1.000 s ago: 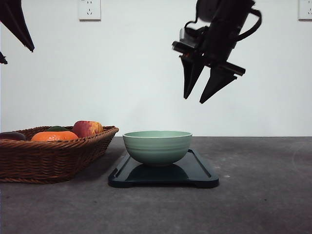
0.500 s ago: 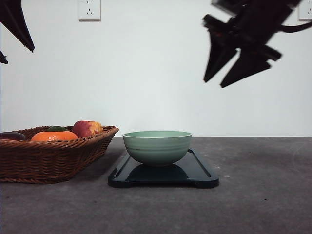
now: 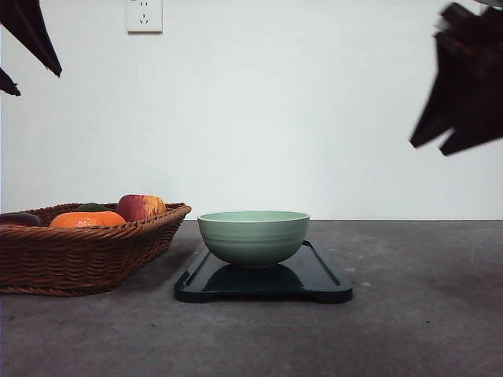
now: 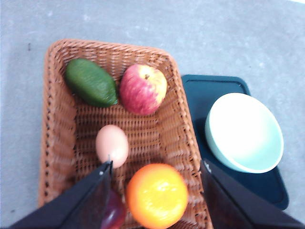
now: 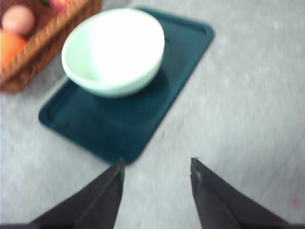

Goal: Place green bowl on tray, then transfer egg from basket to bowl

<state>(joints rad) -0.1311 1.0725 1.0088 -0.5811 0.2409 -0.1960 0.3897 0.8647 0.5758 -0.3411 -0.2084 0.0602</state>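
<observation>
Right gripper (image 5: 155,164) jaws apart, empty, above bare table (image 5: 248,105). Ahead of fingertips: green bowl (image 5: 113,50) on tray (image 5: 143,119); beyond it, basket (image 5: 45,40) corner holding egg (image 5: 18,19) and orange (image 5: 9,47).

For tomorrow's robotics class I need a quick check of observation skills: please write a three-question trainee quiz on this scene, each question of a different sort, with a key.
1. True or false: the green bowl stands on the tray.
2. Multiple choice: the egg lies in (A) the bowl, (B) the basket, (C) the tray.
3. Fill in: the left tool hovers over the basket with its jaws ____.

Key: 1 true. 2 B. 3 open.
</observation>
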